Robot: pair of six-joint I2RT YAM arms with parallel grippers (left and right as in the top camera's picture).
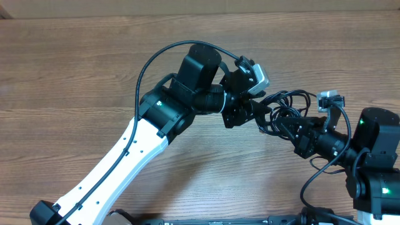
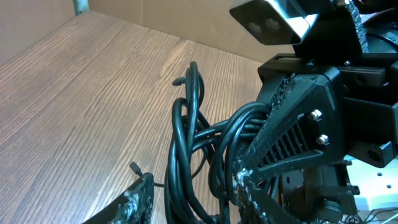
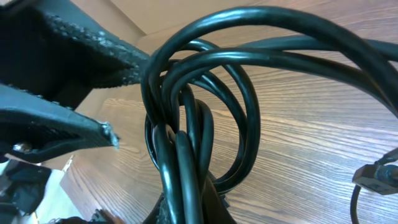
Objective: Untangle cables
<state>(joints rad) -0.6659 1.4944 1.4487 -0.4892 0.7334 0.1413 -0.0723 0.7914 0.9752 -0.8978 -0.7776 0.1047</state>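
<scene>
Thin black cables (image 1: pixel 286 106), glossy rubber-sheathed cords, are bunched in a tangle of loops right of the middle of the pale wood-grain table (image 1: pixel 75 62), caught between the two arms where they meet. The left gripper (image 1: pixel 261 119), black on a white arm, has its textured fingers (image 2: pixel 140 198) spread apart. In its wrist view several strands rise between them, and I can't see either pad pressing on the cords. The right gripper (image 1: pixel 282 129), black and reaching in from the right-hand side, looks pinched on the bundle. In its wrist view the cords (image 3: pixel 186 149) run straight down into the narrow spot between its fingers at the bottom edge, then fan out above in overlapping rings. One small dark plug end (image 3: pixel 376 177) shows at the right of that view, over the wood. Another plug tip (image 2: pixel 134 167) pokes out just above the left gripper's near finger.
</scene>
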